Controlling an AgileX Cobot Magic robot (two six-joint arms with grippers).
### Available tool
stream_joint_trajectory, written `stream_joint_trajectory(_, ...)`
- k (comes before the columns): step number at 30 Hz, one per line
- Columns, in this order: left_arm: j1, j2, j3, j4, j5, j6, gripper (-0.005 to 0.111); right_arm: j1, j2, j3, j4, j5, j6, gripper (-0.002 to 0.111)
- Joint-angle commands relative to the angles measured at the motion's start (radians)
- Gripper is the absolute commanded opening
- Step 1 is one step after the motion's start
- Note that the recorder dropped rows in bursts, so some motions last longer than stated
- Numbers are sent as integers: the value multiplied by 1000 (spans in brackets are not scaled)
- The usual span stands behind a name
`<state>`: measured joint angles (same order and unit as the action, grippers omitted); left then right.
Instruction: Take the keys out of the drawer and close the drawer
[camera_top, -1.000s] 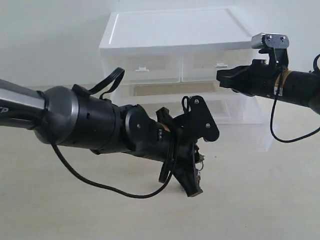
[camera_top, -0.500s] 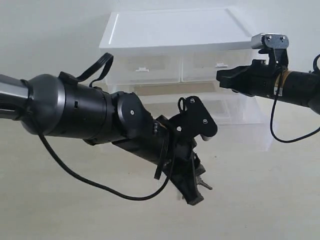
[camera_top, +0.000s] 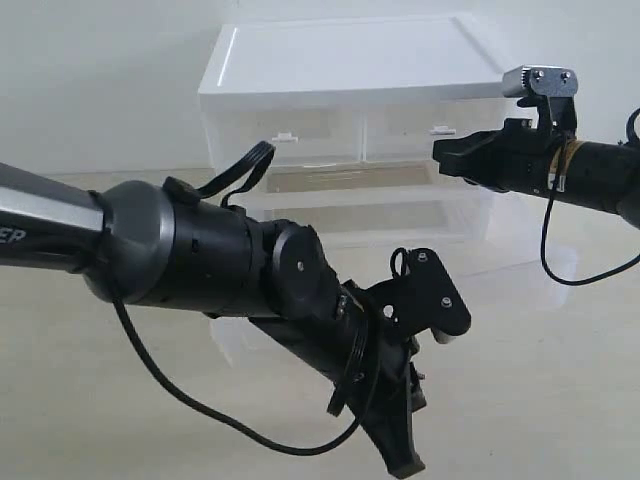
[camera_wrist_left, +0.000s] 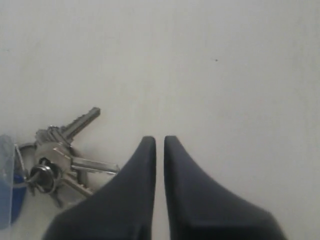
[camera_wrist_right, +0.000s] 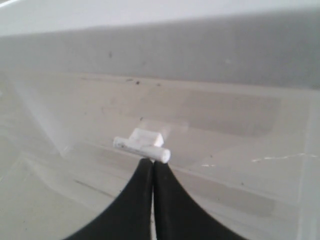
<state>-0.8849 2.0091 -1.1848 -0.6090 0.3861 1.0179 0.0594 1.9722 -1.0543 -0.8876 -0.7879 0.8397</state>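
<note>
The keys (camera_wrist_left: 60, 160), silver on a ring with a blue tag (camera_wrist_left: 10, 195), lie flat on the pale table beside my left gripper (camera_wrist_left: 159, 142). Its fingers are a narrow gap apart with nothing between them. In the exterior view the left gripper (camera_top: 400, 450) points down at the table in front of the wide translucent drawer (camera_top: 440, 215), which stands pulled out of the white unit (camera_top: 350, 60); there the arm hides the keys. My right gripper (camera_top: 437, 150) is shut and empty, with its tips (camera_wrist_right: 152, 162) just under the white tab (camera_wrist_right: 141, 145) of the upper right half-width drawer.
Two half-width translucent drawers (camera_top: 290, 135) sit shut above the wide one. The bulky left arm (camera_top: 200, 260) crosses the front of the unit. A black cable (camera_top: 590, 270) hangs under the right arm.
The left arm has swung down and toward the front. The keys that hung at its fingertips now lie on the table beside the fingers. The right arm has not moved.
</note>
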Motion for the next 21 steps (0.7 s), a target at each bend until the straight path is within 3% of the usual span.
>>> stream_joint_trajectory(1,36,-32,15,138,-31,-172,4,-17,6,-30,141,77,-4,0)
stream_joint_trajectory(7,154,-140,9,384,-190,-341,4,-17,6,-30,141,77,-4,0)
stream_joint_trajectory(12,247,-154,-26,390,-226,-344,4,-17,6,-30,141,77,-4,0)
stream_joint_trajectory(21,251,-154,-27,383,-340,-311,4,-17,6,-30,141,85,-4,0)
